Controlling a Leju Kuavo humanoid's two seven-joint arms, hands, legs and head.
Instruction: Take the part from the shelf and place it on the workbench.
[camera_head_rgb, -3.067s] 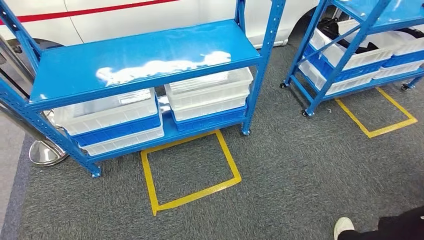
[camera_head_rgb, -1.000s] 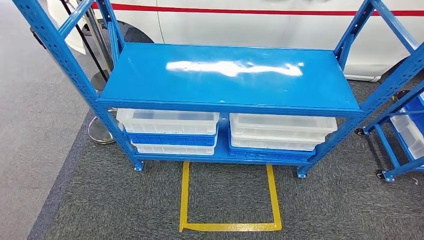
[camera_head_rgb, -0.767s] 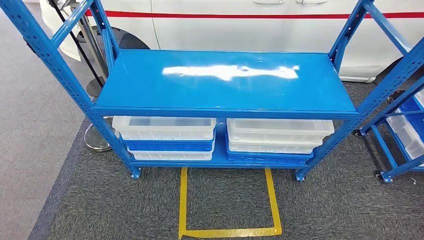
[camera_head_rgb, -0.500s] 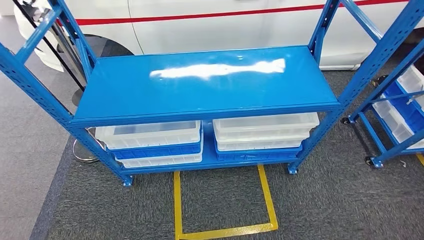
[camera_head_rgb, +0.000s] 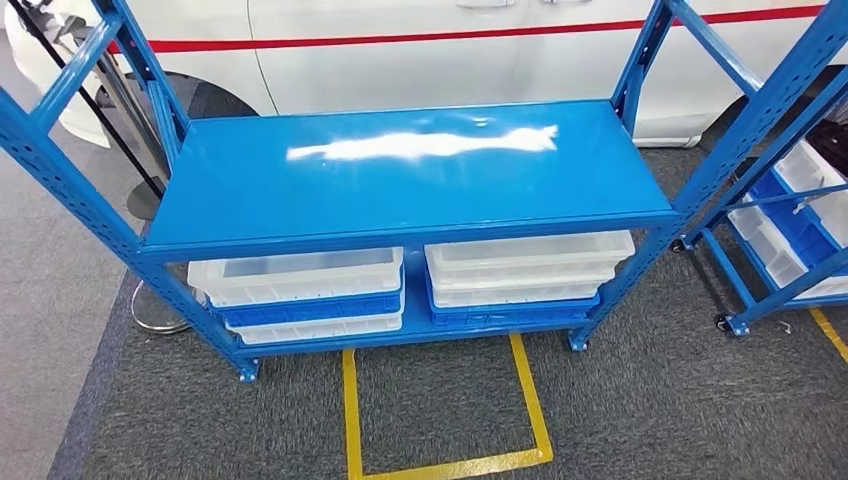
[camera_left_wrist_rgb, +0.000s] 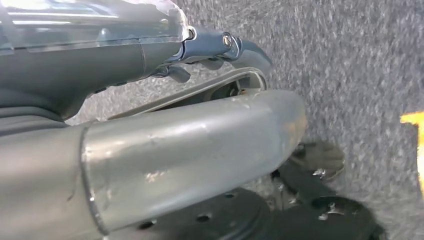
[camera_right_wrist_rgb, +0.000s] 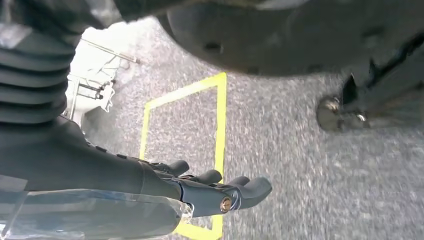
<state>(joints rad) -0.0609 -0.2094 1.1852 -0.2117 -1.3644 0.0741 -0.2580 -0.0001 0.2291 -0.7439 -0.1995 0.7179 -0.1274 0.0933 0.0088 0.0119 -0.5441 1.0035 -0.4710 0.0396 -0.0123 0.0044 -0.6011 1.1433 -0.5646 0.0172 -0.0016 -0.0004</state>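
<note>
A blue metal shelf (camera_head_rgb: 400, 180) stands in front of me in the head view, its upper board bare and glossy. Under it, on the bottom level, sit two stacks of white and blue plastic bins, one at the left (camera_head_rgb: 295, 275) and one at the right (camera_head_rgb: 530, 260); what they hold is hidden. My left hand (camera_left_wrist_rgb: 100, 60) hangs over the grey carpet with its fingers (camera_left_wrist_rgb: 230, 45) stretched out and nothing in it. My right hand (camera_right_wrist_rgb: 150, 185) also hangs over the carpet, fingers (camera_right_wrist_rgb: 240, 190) straight and apart, holding nothing.
A yellow tape square (camera_head_rgb: 440, 465) marks the carpet just before the shelf. A second blue rack (camera_head_rgb: 790, 210) with bins stands at the right. A white car (camera_head_rgb: 400, 50) with a red stripe is behind the shelf. A round metal post base (camera_head_rgb: 155, 310) sits by the left leg.
The whole picture has swung as the camera moved: the shelf, first seen at an angle on the left, is now square in front. My hands hold nothing throughout.
</note>
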